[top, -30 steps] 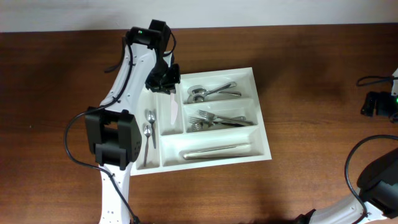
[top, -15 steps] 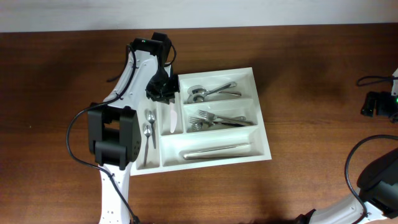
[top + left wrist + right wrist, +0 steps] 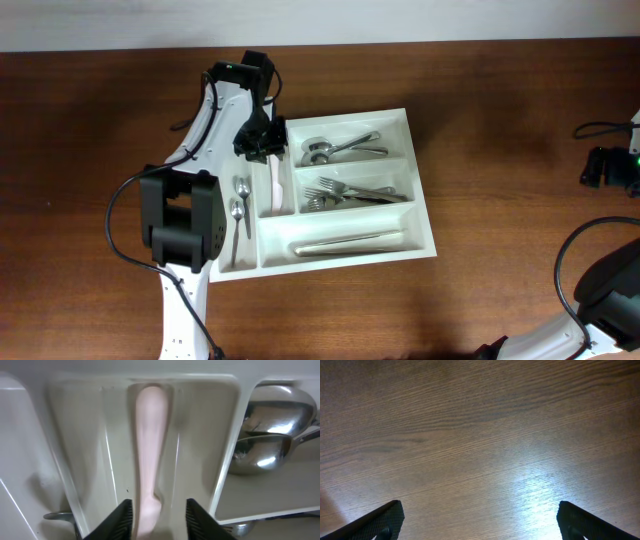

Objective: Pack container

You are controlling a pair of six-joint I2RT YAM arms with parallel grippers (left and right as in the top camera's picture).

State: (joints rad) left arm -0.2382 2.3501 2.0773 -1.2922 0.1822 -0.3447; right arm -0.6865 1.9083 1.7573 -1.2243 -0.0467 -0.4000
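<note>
My left gripper point(image 3: 159, 512) stands with jaws apart on either side of a pale utensil point(image 3: 150, 435) lying in the container's point(image 3: 421, 195) inner narrow compartment. I cannot tell whether a pad brushes it. Spoons point(image 3: 335, 150), forks point(image 3: 350, 192) and small spoons point(image 3: 241, 205) lie sorted, so packing looks nearly done. My left arm reaches over the tray's far-left corner, wrist down. My right gripper point(image 3: 480, 515) gapes above the table point(image 3: 480, 435), well apart.

Even, fairly bright light is falling across the overhead view, and shadows around the container point(image 3: 424, 200) are lying soft. In the left wrist view the pale utensil point(image 3: 150, 435) is looking blurred, perhaps from closeness, while the spoon bowls point(image 3: 262, 455) are glinting hard at 3 o'clock. In the right wrist view glare is washing the bench point(image 3: 445, 435) toward 5 o'clock.
</note>
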